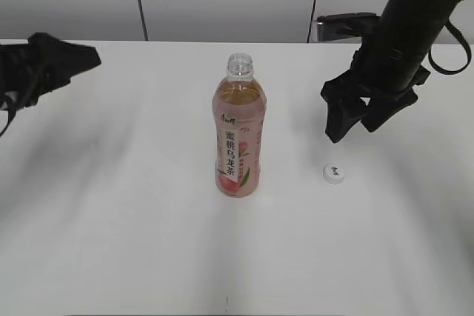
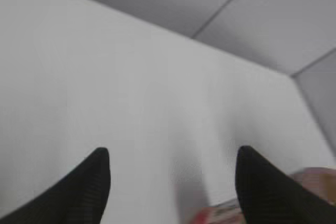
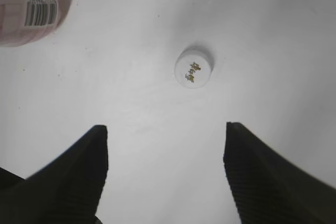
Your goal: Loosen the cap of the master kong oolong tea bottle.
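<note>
The master kong oolong tea bottle (image 1: 238, 129) stood upright near the middle of the white table (image 1: 111, 220), its mouth uncovered and amber tea filling it almost to the neck. The cap (image 1: 335, 174) lay flat on the table to the bottle's right, well apart from it. The right gripper (image 1: 357, 125) hung above and just behind the cap with its jaws apart and empty, while the left gripper (image 2: 170, 169) was off at the far left, also spread and holding nothing.

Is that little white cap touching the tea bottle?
Apart. The exterior view shows the cap lying on the white table to the right of the upright, open-necked tea bottle, with bare table between them.
</note>
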Controlling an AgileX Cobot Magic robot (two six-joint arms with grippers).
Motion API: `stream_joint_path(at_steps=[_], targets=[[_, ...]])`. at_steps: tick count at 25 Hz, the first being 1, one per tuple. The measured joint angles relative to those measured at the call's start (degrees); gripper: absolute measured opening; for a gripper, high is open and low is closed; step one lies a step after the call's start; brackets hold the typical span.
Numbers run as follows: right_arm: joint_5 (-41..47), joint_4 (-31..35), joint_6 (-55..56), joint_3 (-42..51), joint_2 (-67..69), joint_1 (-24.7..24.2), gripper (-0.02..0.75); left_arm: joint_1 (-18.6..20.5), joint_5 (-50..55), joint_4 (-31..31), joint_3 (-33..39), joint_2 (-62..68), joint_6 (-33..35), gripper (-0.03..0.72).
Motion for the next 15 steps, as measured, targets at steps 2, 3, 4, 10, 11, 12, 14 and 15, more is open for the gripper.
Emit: stream_joint_path(at_steps=[2, 3, 4, 10, 11, 12, 14, 15], targets=[[0.4, -0.2, 0.0, 0.0, -0.2, 0.0, 0.519, 2.5, -7.7, 7.3, -1.3, 0.0, -2.7, 0.452], [0.5, -0.2, 0.0, 0.0, -0.2, 0.0, 0.519, 3.8, -9.1, 11.4, -2.5, -0.1, -3.5, 0.448], [0.6, -0.2, 0.0, 0.0, -0.2, 0.0, 0.519, 4.9, -8.8, 16.7, -3.7, -0.5, -4.6, 0.443], [0.4, -0.2, 0.0, 0.0, -0.2, 0.0, 0.519, 6.4, -1.6, 33.8, -8.0, -3.5, -11.0, 0.430], [0.3, -0.2, 0.1, 0.0, -0.2, 0.0, 0.519, 6.4, -0.8, 35.3, -8.1, -3.5, -11.0, 0.430], [0.3, -0.2, 0.1, 0.0, -0.2, 0.0, 0.519, 6.4, 0.1, 37.5, -8.1, -3.5, -11.0, 0.430], [0.0, -0.2, 0.1, 0.0, -0.2, 0.0, 0.519, 6.4, 2.3, 41.2, -8.1, -3.1, -11.0, 0.428], [-0.2, -0.2, 0.1, 0.0, -0.2, 0.0, 0.519, 6.4, 3.4, 42.3, -8.1, -2.8, -10.1, 0.426]])
